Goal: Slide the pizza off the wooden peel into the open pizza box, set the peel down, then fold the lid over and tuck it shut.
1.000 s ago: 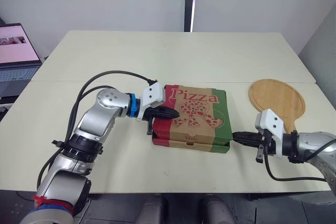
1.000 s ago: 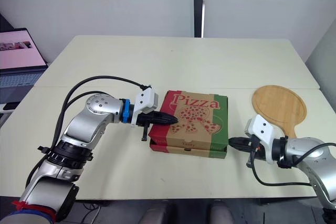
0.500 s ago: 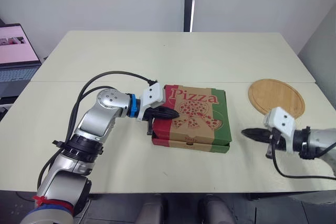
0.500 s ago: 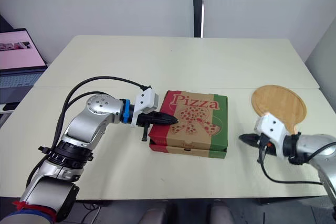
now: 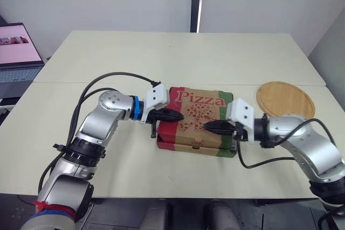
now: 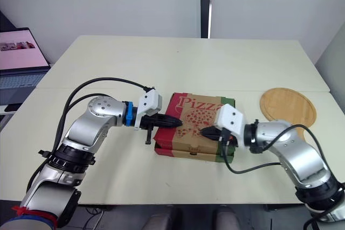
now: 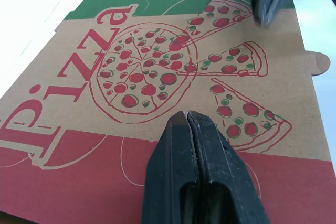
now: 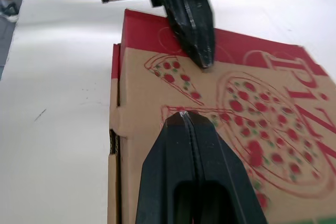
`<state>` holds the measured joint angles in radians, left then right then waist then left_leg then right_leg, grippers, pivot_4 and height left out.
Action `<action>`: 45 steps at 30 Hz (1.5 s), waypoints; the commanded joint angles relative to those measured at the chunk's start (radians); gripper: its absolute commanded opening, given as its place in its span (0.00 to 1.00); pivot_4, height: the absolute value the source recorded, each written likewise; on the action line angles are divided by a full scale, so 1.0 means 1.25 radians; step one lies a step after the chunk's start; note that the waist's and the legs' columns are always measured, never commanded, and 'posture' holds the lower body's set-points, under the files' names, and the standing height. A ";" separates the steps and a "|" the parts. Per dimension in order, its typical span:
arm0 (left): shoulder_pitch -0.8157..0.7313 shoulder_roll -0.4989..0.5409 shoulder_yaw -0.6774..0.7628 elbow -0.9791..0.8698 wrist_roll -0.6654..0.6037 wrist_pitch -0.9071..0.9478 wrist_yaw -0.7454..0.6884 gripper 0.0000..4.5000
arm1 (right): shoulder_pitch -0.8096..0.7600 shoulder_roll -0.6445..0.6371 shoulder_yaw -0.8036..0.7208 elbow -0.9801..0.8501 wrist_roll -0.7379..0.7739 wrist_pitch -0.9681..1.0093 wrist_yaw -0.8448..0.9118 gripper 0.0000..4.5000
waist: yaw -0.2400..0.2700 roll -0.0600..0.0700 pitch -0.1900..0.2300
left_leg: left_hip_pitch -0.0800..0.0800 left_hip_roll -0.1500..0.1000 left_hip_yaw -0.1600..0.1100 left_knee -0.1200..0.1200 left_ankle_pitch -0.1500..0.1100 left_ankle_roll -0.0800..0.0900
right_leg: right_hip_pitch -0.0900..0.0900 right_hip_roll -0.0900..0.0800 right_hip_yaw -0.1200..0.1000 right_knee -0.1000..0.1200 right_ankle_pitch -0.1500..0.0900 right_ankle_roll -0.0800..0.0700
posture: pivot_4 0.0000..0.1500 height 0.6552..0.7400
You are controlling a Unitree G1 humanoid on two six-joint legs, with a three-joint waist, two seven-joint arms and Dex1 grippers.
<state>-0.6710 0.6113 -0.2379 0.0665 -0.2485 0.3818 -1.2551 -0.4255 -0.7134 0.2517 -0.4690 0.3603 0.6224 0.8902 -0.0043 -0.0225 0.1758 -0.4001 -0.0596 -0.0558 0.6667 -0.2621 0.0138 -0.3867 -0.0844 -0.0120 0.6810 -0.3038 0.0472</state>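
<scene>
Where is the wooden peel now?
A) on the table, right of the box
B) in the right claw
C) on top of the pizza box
A: the peel lies flat on the table, apart from the closed pizza box.

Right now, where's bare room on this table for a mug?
Bare: the cream table's far half behind the printed cardboard pizza box, and the near strip before it. Crowded: left end effector and right end effector over the box; round wooden peel beside it.
</scene>
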 commanded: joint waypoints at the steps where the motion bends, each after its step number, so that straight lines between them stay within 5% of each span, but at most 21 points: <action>1: 0.003 0.034 0.063 -0.069 -0.053 0.036 -0.008 0.00 | -0.039 0.017 0.037 0.012 -0.028 -0.014 0.014 0.01 | -0.001 0.000 0.000 | 0.000 0.000 0.000 0.000 0.000 0.000 | 0.000 0.000 0.000 0.000 0.000 0.000 | 1.00 0.86; 12: 0.055 0.259 0.096 -0.017 -0.023 -0.033 -0.141 0.00 | -0.056 0.019 0.057 0.043 -0.063 -0.041 0.055 0.01 | -0.008 0.000 0.000 | 0.000 0.000 0.000 -0.001 0.000 0.000 | -0.001 0.000 0.000 0.000 0.000 0.000 | 1.00 0.86; 45: 0.052 0.131 0.027 -0.069 0.003 -0.010 -0.113 0.00 | -0.069 0.019 0.041 0.044 -0.063 -0.043 0.061 0.01 | 0.000 0.000 0.000 | 0.000 0.000 0.000 -0.001 -0.002 0.003 | -0.001 0.000 0.000 0.000 0.000 0.000 | 1.00 0.86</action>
<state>-0.5889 0.7801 -0.2082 0.0283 -0.2188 0.3604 -1.3886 -0.5010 -0.6859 0.3252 -0.3923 0.2855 0.5753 0.9616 -0.0041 -0.0224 0.1759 -0.4002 -0.0596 -0.0559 0.6661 -0.2642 0.0174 -0.3879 -0.0843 -0.0118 0.6816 -0.3038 0.0471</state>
